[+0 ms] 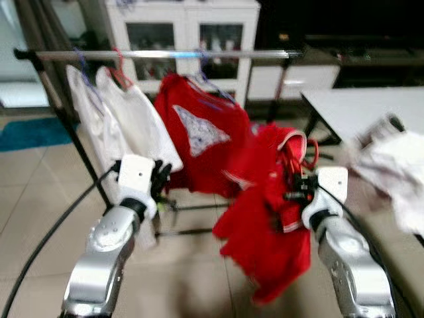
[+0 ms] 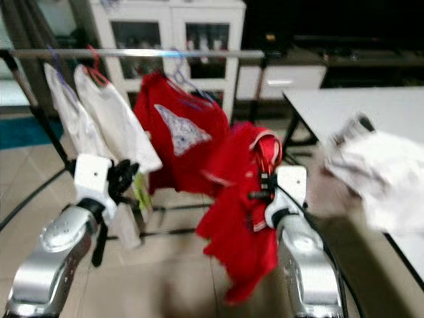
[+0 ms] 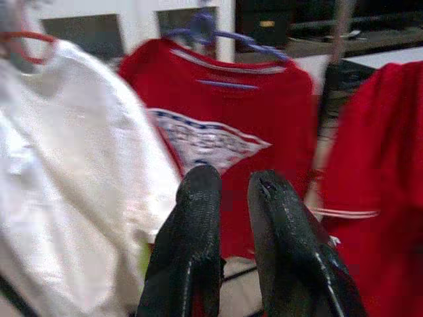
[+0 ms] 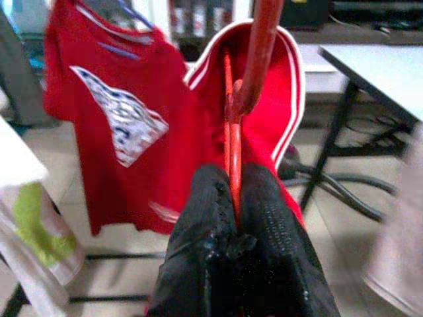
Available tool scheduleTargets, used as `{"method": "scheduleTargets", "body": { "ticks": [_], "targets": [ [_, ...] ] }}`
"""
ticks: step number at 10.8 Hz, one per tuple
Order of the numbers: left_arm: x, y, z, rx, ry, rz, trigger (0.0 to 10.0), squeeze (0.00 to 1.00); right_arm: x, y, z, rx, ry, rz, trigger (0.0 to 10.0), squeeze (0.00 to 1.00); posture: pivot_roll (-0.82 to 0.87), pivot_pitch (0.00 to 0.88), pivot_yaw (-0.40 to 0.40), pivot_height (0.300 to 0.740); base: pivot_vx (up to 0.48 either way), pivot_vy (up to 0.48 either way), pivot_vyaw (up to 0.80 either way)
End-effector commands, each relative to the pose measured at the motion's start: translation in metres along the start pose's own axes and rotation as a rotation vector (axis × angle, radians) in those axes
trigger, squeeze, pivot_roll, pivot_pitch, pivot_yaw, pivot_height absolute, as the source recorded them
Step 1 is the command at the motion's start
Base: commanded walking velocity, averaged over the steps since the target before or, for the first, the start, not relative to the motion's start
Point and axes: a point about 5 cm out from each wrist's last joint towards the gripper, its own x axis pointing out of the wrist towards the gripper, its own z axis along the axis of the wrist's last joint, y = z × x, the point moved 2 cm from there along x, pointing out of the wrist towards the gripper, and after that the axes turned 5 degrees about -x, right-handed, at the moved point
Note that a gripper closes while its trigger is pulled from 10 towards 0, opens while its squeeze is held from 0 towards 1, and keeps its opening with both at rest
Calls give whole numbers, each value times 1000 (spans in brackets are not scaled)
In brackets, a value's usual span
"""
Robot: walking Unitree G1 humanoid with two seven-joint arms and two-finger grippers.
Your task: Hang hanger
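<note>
My right gripper (image 1: 297,187) is shut on a red hanger (image 4: 232,132) that carries a red shirt with white trim (image 1: 268,232). The shirt dangles below the gripper, in front of the right end of the clothes rail (image 1: 165,54) and lower than it. On the rail hang a red shirt with a printed flag (image 1: 199,132) on a blue hanger and two white garments (image 1: 122,122). My left gripper (image 1: 161,177) is raised in front of the white garments, its fingers (image 3: 198,238) slightly apart and holding nothing.
A white table (image 1: 361,106) stands at the right with pale crumpled laundry (image 1: 394,165) on it. White cabinets (image 1: 185,26) stand behind the rail. The rack's black legs (image 1: 79,146) slant down to the tiled floor at the left.
</note>
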Motion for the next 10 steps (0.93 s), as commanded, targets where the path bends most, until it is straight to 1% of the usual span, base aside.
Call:
{"method": "scheduleTargets", "body": {
  "ticks": [1,2,4,5,6,7,9,10],
  "targets": [
    [-3,5,1,6,-2,17,10000,0,2,4,15,-8,-65,14,10000,0,111,18,-9,740,461,0,0],
    [-3,5,0,3,0,15,10000,0,1,2,16,-16,-65,5,10000,0,110,18,-10,740,461,0,0],
    [-5,2,-5,-2,14,3,10000,0,2,-15,20,-47,-77,-51,10000,0,112,19,-14,740,456,0,0],
    [-6,2,-6,-4,17,-1,10000,0,1,-20,24,-55,-87,-64,10000,0,113,19,-14,740,454,0,0],
    [-9,1,-7,-3,22,-12,10000,0,-1,-25,29,-74,-96,-65,10000,0,112,17,-18,740,450,0,0],
    [-13,0,-11,3,38,-25,10000,0,-4,-33,35,-103,-109,-64,10000,0,112,17,-20,740,446,0,0],
    [-14,0,-13,7,47,-31,10000,0,-4,-38,37,-125,-108,-48,10000,0,110,15,-20,740,439,0,0],
    [-15,-3,-13,12,44,-53,10000,0,-4,-41,36,-160,-92,-12,10000,0,111,14,-24,740,330,0,0]
  ]
}}
